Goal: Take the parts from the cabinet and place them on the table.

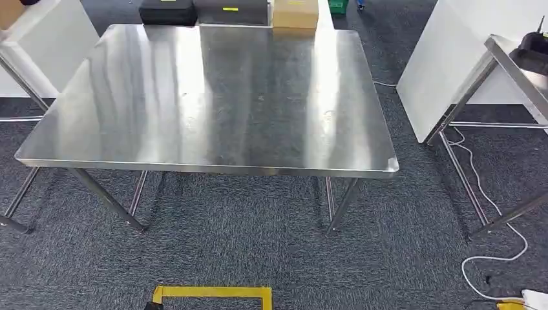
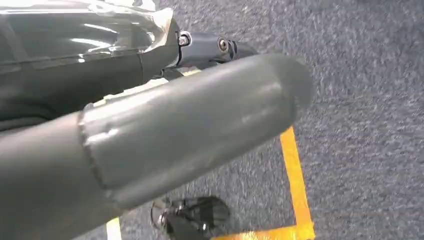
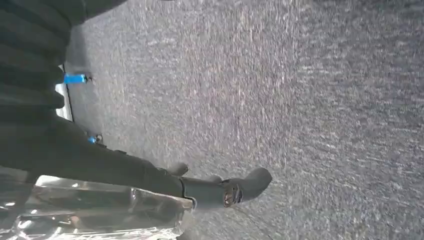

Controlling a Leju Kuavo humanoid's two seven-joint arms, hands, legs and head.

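The steel counter (image 1: 213,97) is standing on grey carpet (image 1: 258,245), its top reflecting light in pale streaks. Beyond the counter's far edge, a black case (image 1: 168,11), a grey box (image 1: 231,11) and a tan cardboard box (image 1: 295,13) are sitting in a row. To the right of the counter a white panel (image 1: 446,58) is leaning. Past the panel, a second counter (image 1: 517,71) is showing at the picture's edge. A white cable (image 1: 491,206) is trailing over the carpet on that same side. On the near side of the counter, yellow tape (image 1: 213,292) is marking a rectangle on the carpet.

In the left wrist view, the left robot hand (image 2: 165,130) is open and empty. The hand is above the carpet and away from the counter. In the right wrist view, the right robot hand (image 3: 150,172) is holding nothing, also over bare carpet.
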